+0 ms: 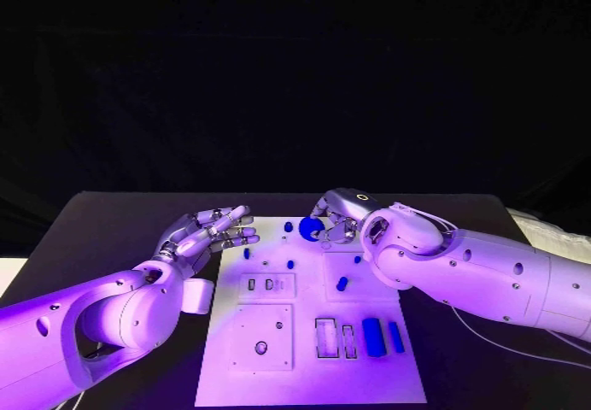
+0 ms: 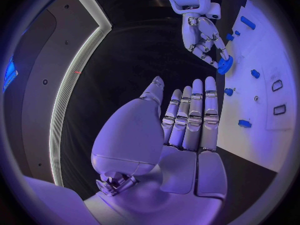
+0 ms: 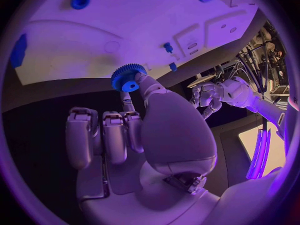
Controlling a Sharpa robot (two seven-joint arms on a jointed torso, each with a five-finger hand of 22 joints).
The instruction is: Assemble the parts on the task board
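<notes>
Over board [image 1: 308,359] far edge, my right hand [image 1: 335,215] pinches gear [image 1: 311,227], presumably for seating; left hand [image 1: 207,232] idle beside board, fingers straight, together.

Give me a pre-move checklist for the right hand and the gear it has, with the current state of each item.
1. Blue gear held by the right hand: ok, pinched between its fingertips.
2. Gear is over the task board: ok, at the board's far edge.
3. Left hand holds nothing: ok, fingers together and straight.
4. Left hand out of the gear's way: ok, it is at the board's left far corner, apart from the right hand.
5. Where the gear must seat: cannot tell.
6. Small blue parts near the right arm: cannot tell whether the forearm clears them.
</notes>
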